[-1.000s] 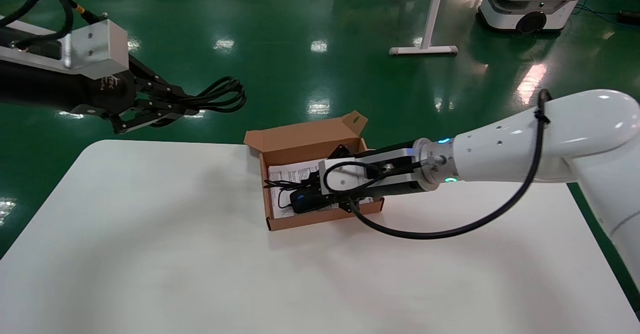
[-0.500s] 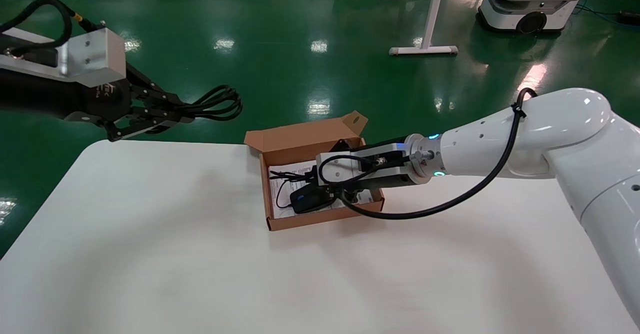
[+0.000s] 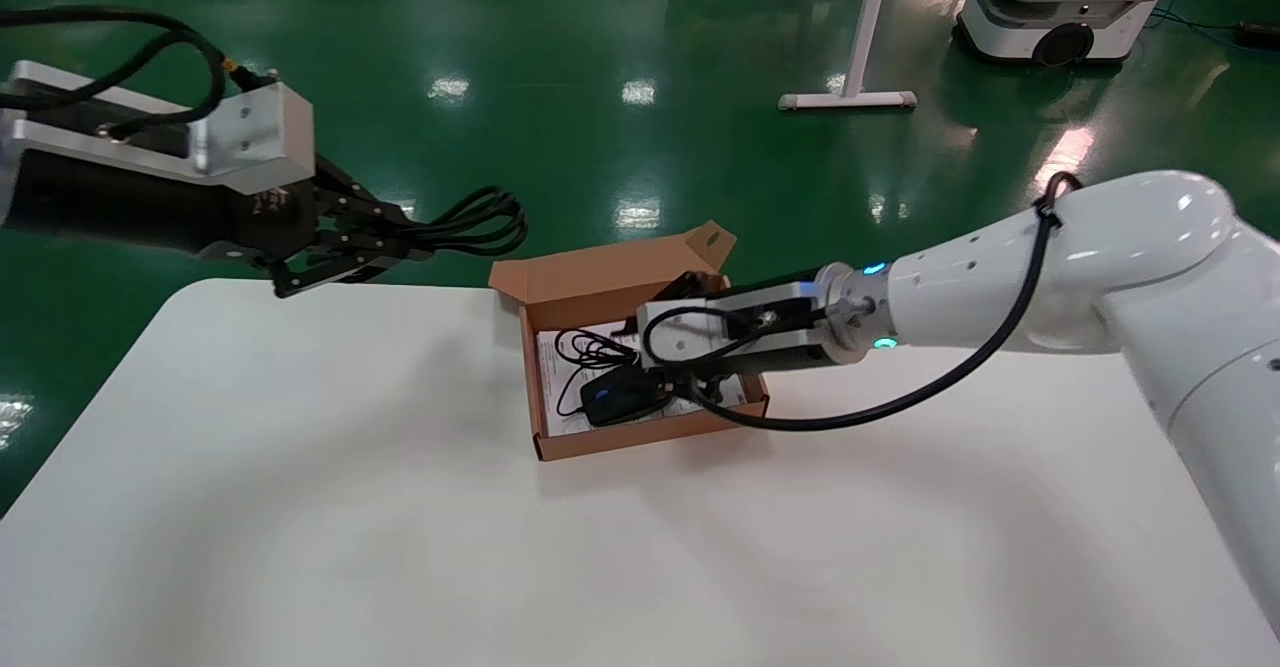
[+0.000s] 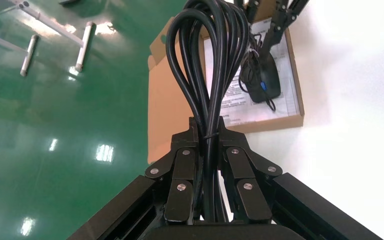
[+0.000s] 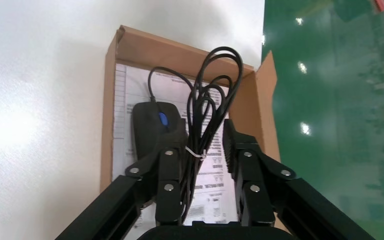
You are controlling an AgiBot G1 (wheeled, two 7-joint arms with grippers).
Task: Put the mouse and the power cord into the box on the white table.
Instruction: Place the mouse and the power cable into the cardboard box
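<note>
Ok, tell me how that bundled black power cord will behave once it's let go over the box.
The thick black looped power cord is clamped in the left gripper and its loops jut out without drooping, so it is probably fairly stiff. A thin tie binds it, so it should stay bundled. It may spring against the shallow brown cardboard box.

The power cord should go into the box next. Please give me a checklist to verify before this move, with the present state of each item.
1. Power cord held in left gripper, fingers shut on the bundle: ok.
2. Box open, lid flap up: ok.
3. Mouse inside the box on the printed sheet: ok.
4. Right gripper out of the box: not ok, it hangs open over the mouse's thin wire.
5. Left gripper above the box: not ok, it is off the far left edge of the white table.
6. Room beside the mouse for the cord: cannot tell.
</note>
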